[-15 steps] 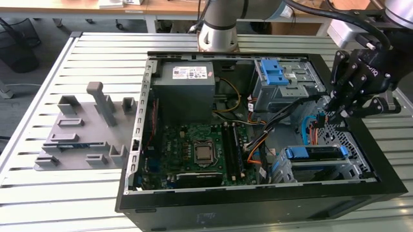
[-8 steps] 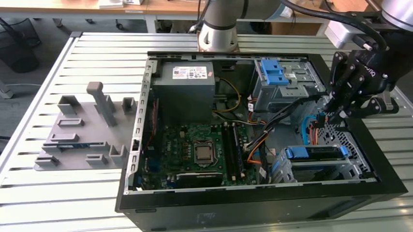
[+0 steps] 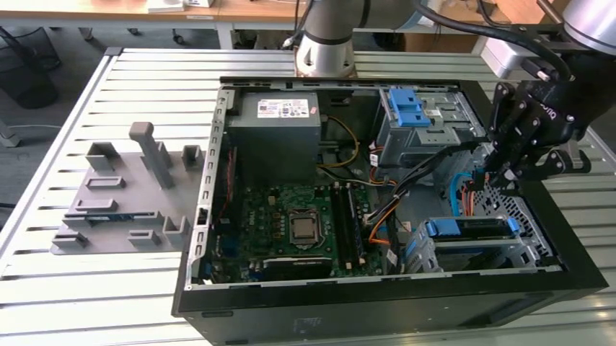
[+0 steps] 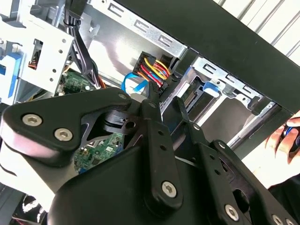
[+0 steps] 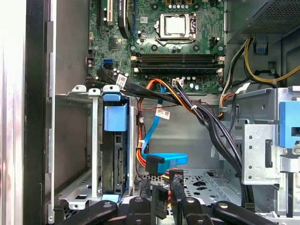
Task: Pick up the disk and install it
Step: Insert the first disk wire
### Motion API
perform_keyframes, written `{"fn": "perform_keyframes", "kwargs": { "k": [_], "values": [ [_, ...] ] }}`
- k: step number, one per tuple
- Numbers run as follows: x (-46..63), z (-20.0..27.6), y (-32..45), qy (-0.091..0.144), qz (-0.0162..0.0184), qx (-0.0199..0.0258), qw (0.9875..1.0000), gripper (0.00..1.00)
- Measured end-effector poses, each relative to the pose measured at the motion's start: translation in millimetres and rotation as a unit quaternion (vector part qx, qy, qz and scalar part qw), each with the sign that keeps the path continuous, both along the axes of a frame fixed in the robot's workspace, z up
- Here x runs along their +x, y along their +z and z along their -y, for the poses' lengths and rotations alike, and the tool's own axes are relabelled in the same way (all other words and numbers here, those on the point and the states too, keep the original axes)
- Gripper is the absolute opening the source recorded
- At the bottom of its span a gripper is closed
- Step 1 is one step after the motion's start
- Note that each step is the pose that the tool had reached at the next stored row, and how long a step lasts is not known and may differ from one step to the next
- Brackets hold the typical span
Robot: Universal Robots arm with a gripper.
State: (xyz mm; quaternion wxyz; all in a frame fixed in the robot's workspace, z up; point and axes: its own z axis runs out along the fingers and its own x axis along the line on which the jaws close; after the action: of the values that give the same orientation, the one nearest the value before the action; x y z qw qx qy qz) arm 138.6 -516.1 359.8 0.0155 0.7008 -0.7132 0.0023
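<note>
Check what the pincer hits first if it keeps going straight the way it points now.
Likely the loose black cable plugs right at the tips of the pincer, with the perforated case floor behind them. Depth is hard to judge. The disk sits off to one side in its bay.

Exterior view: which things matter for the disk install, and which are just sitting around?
Job:
- disk, blue-framed, sitting in the drive bay at the case's corner
- gripper, above the cables beside that bay

Lying about:
- grey fixture block on the table, at the exterior view's left
- power supply
- motherboard
- a person's hand in the second wrist view
</note>
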Motion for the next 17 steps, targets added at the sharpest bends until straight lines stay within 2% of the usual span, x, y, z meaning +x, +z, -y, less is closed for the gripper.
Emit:
{"fn": "perform_keyframes", "kwargs": {
  "k": [9, 10, 11, 12, 17],
  "values": [
    [0.0, -0.5, -1.1, 0.000, 0.0000, -0.0065, 1.0000, 0.29],
    [0.0, -0.6, -1.0, 0.000, 0.0000, -0.0072, 1.0000, 0.24],
    [0.0, -0.7, -1.0, 0.000, 0.0000, -0.0080, 1.0000, 0.24],
    [0.0, -0.8, -1.0, 0.000, 0.0000, -0.0086, 1.0000, 0.17],
    [0.0, -1.0, -1.2, 0.000, 0.0000, -0.0093, 1.0000, 0.17]
  ]
}}
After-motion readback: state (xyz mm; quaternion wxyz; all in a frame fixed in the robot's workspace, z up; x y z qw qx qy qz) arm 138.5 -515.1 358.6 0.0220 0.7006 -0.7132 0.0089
